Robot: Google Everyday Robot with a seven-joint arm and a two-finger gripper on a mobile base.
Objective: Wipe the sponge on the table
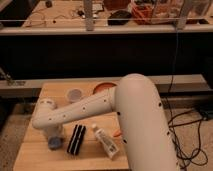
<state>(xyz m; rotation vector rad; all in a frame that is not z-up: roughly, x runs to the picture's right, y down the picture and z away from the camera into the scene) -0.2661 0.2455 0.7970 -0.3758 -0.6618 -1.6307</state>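
The light-wood table fills the lower left of the frame. The sponge is held in the gripper; on the table lie a black ridged block, a white bottle, and farther up a pale cup and an orange dish.
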